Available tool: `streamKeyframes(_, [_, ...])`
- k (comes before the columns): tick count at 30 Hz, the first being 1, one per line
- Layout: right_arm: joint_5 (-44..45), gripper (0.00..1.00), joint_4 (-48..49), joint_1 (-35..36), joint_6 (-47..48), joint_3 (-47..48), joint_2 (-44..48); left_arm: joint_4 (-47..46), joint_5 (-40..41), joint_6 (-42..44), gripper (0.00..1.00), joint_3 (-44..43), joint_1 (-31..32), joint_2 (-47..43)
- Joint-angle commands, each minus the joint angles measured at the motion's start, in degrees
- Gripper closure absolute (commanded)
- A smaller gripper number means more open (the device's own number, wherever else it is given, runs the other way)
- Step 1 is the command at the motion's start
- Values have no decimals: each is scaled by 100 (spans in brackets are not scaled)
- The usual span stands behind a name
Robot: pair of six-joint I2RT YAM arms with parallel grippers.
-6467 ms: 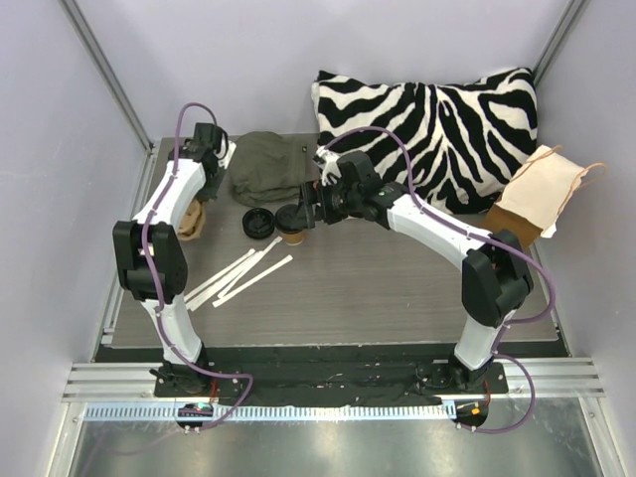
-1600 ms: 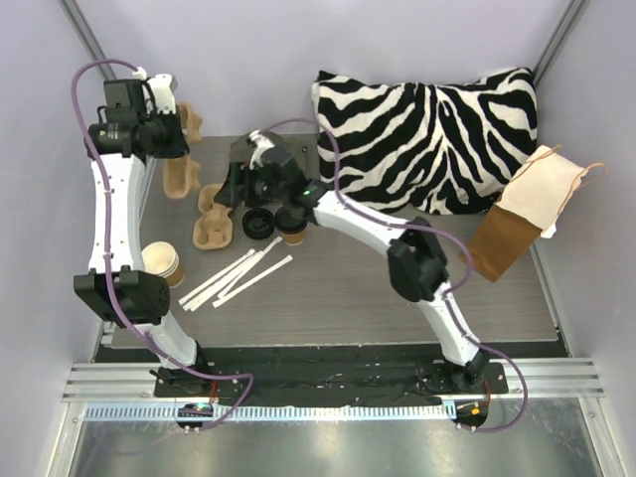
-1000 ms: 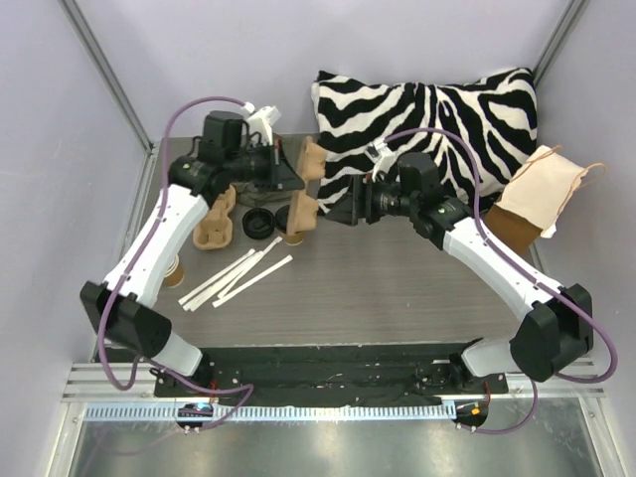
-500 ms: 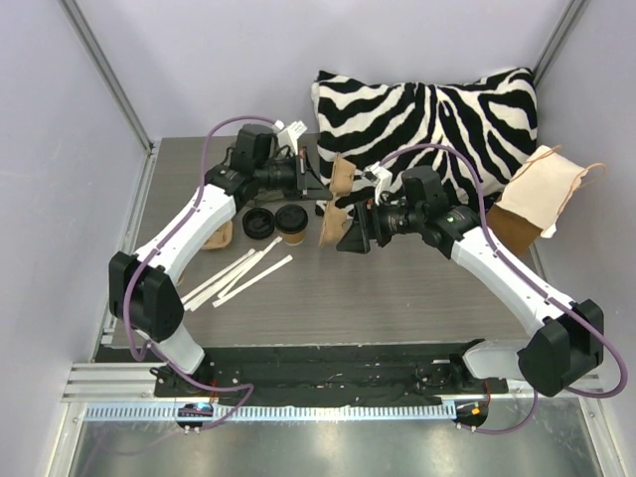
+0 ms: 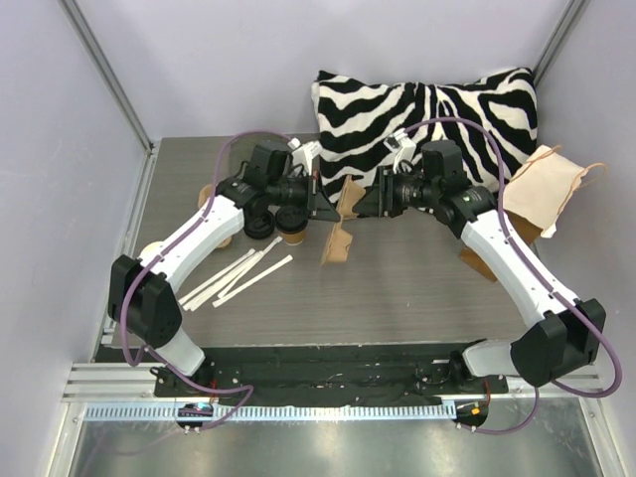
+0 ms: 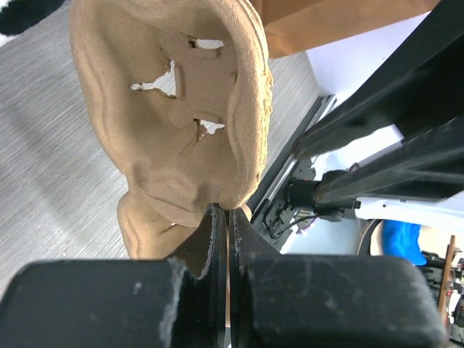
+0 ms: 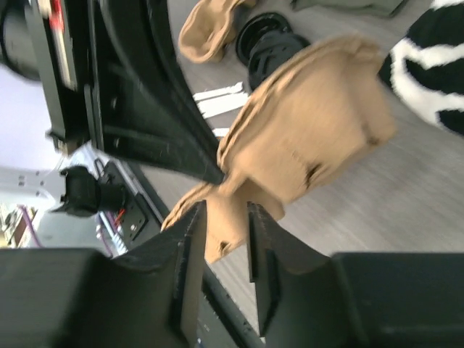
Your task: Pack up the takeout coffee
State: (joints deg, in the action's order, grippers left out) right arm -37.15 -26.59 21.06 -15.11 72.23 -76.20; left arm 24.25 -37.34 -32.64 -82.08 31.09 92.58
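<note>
A tan moulded-pulp cup carrier (image 5: 338, 243) hangs in mid-air over the table's middle, tilted on edge. My left gripper (image 5: 326, 199) is shut on its rim; in the left wrist view the jaws (image 6: 222, 210) pinch the carrier's (image 6: 181, 109) lower edge. My right gripper (image 5: 363, 204) faces it from the right. Its jaws (image 7: 221, 210) stand apart with a lobe of the carrier (image 7: 312, 123) just beyond the fingertips (image 7: 190, 239). The takeout coffee (image 5: 291, 237), a brown paper cup with a dark top, stands on the table under the left arm. It is beside the black lid (image 5: 258, 227).
White paper strips (image 5: 238, 273) lie in front of the cup. A zebra pillow (image 5: 437, 119) fills the back right, with a brown paper bag (image 5: 527, 209) beside it. A second pulp carrier (image 7: 210, 29) lies near the lid. A pale-rimmed cup (image 5: 149, 253) peeks out at the left.
The carrier, held by my left gripper, has come right and higher over the table. My right gripper has moved up to it and its jaws have narrowed in front of one lobe.
</note>
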Motion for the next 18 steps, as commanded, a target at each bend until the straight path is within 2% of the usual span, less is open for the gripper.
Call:
streamKeyframes(1, [480, 69, 224, -14, -439, 467, -131, 18, 288, 214, 100, 26, 99, -310])
streamKeyframes(3, [577, 75, 277, -40, -728, 547, -184, 123, 473, 328, 100, -27, 178, -310])
streamKeyframes(9, [673, 79, 541, -40, -1152, 573, -290, 352, 737, 452, 100, -158, 274, -266])
streamKeyframes(18, [656, 76, 725, -49, -1371, 450, -413, 405, 834, 505, 100, -255, 415, -214])
